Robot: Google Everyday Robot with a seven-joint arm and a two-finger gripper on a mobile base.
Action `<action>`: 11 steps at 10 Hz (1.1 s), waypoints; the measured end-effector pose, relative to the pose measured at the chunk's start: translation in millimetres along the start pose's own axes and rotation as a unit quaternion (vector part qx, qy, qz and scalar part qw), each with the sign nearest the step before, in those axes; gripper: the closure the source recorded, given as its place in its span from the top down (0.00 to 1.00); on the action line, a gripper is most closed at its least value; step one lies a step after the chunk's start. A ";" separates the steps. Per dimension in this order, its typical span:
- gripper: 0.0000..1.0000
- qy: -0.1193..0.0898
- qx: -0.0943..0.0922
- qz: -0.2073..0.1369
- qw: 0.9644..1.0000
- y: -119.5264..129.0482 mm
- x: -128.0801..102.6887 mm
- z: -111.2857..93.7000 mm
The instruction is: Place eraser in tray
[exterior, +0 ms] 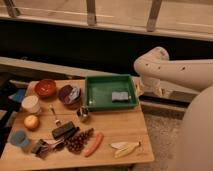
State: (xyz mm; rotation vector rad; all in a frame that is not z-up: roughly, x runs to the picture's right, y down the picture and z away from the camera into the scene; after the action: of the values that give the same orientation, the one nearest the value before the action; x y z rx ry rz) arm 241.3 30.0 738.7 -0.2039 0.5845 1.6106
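Observation:
The eraser (64,130), a flat black block, lies on the wooden table (115,127), left of centre and well short of the tray. The green tray (111,92) stands at the table's back right and holds a small grey-blue block (119,96). My white arm (165,70) reaches in from the right. The gripper (142,89) hangs just beyond the tray's right edge, far from the eraser, with both fingers showing below the arm.
A red-brown bowl (46,88), a purple bowl (70,95), a white cup (31,104), an orange fruit (31,122) and a blue cup (19,138) stand at the left. A metal cup (83,115), grapes (77,141), a carrot (94,144) and a banana peel (125,147) lie nearer the front.

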 end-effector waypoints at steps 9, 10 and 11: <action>0.73 -0.008 -0.002 -0.009 1.000 2.4 -0.6 -2.1; 0.73 -0.015 -0.005 -0.019 1.000 8.7 -2.6 -4.8; 0.73 -0.024 -0.015 -0.037 0.999 27.5 -6.1 -9.9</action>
State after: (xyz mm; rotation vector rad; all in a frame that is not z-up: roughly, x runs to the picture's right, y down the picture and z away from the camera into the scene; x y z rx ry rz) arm 213.4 19.4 740.0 -0.2059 0.5112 1.5487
